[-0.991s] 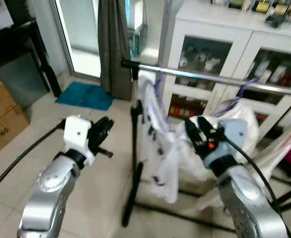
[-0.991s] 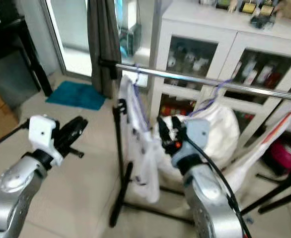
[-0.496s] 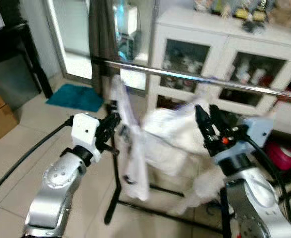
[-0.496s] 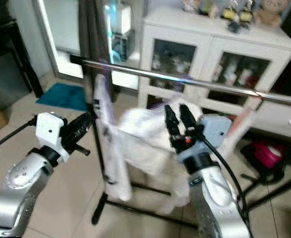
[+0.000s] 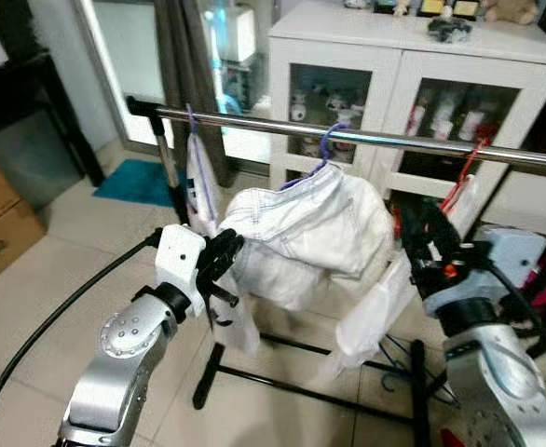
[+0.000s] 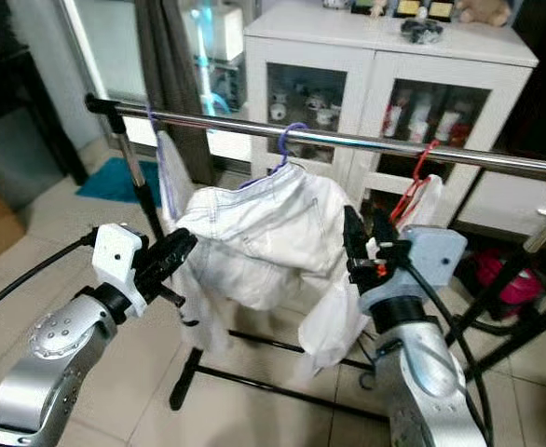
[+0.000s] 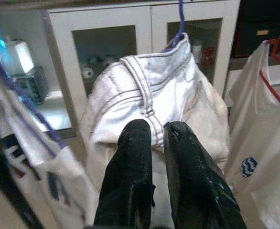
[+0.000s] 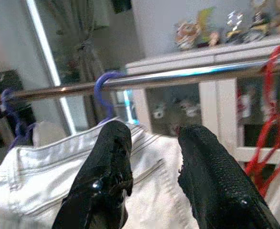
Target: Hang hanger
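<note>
A purple hanger [image 5: 330, 140] hooks over the chrome rail [image 5: 413, 142], and a white garment [image 5: 310, 223] is draped over it. My left gripper [image 5: 223, 253] is at the garment's lower left edge. In the left wrist view this gripper [image 7: 157, 130] is shut, its fingertips [image 7: 136, 136] pointing at the waistband, with nothing held. My right gripper [image 6: 367, 229] stands just right of the garment, below the rail. The right wrist view shows it [image 8: 152, 136] open, with the purple hook [image 8: 104, 83] on the rail beyond the fingers.
A second purple hanger carries a printed white shirt [image 5: 198, 182] at the rail's left end. A red hanger [image 5: 461, 175] with a white shirt hangs on the right. A white glass-door cabinet [image 5: 441, 70] stands behind, with a cardboard box [image 5: 3, 233] and a teal mat [image 5: 138, 182] on the left.
The camera has shifted and steadied. The white garment, blurred near my right gripper before, now hangs still from the rail. My right gripper sits apart from it.
</note>
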